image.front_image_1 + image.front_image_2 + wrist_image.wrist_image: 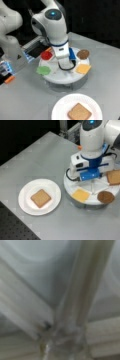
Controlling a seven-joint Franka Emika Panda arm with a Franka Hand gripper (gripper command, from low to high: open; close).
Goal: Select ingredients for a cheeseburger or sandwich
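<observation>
Nearest, low in a front view, a toast square (79,111) sits alone on the white plate (61,105). Behind it, mid-frame, the round tray (62,76) carries lettuce (43,70), tomato (46,55), cheese (83,68) and patty (83,54). The gripper (93,187) hangs over the tray's centre; grip state, cannot tell. Risk: its centred descent could strike the dividers, finding nothing.

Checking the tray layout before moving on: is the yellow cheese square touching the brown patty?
Apart. In both front views the cheese square and the patty lie in separate spots on the round tray, with bare white tray between them.
</observation>
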